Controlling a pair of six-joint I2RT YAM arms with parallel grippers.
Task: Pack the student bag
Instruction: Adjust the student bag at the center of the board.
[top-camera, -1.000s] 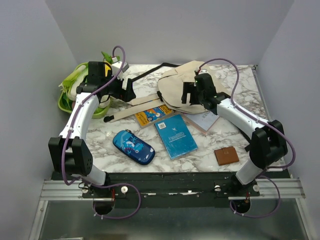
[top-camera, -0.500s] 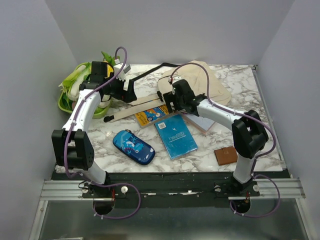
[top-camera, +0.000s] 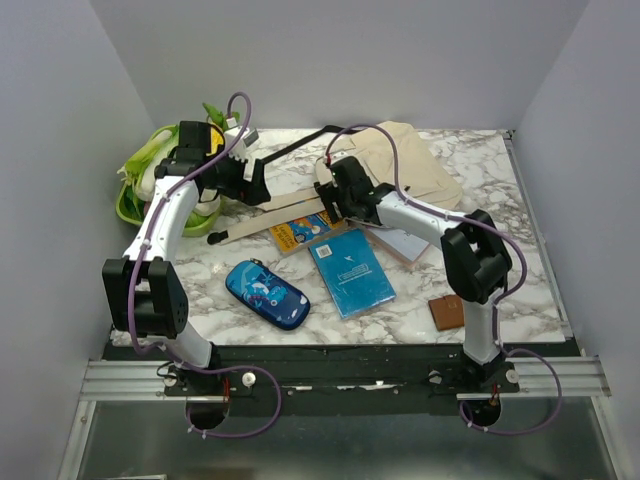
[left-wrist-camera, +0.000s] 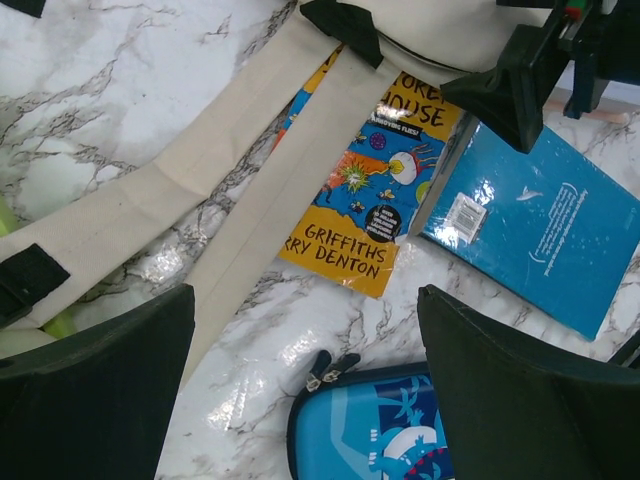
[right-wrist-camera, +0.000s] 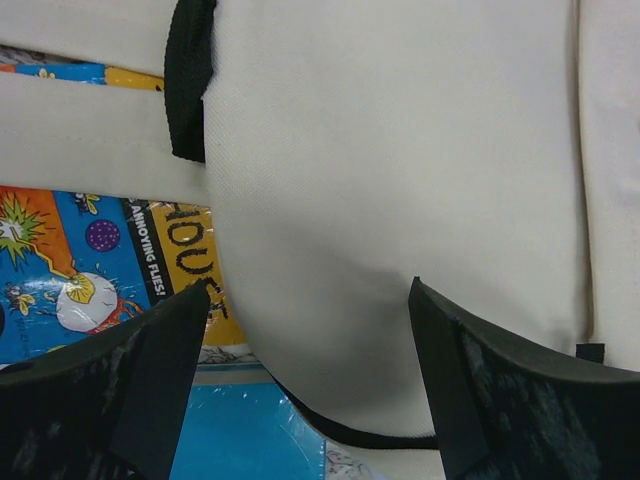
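Note:
The student bag (top-camera: 410, 165), soft beige cloth with black trim, lies at the back middle of the marble table. Its long beige straps (top-camera: 270, 210) run left toward my left arm. My right gripper (top-camera: 335, 197) hovers at the bag's near left edge. In the right wrist view the right gripper (right-wrist-camera: 310, 370) is open, and the bag's rounded beige corner (right-wrist-camera: 400, 180) lies between its fingers, untouched. My left gripper (top-camera: 255, 185) is open above the straps (left-wrist-camera: 200, 190). In the left wrist view the left gripper (left-wrist-camera: 305, 390) holds nothing.
A yellow storybook (top-camera: 305, 228) lies half under the straps, with a blue book (top-camera: 350, 270) beside it. A dark-blue pencil case (top-camera: 266, 294) sits front left. A brown wallet (top-camera: 452, 312) lies front right, a pale notebook (top-camera: 410, 243) under the right arm, and a green basket of vegetables at far left.
My right arm has swung left, from above the bag's middle to its near left edge, with its jaws a touch narrower. The left arm has barely moved.

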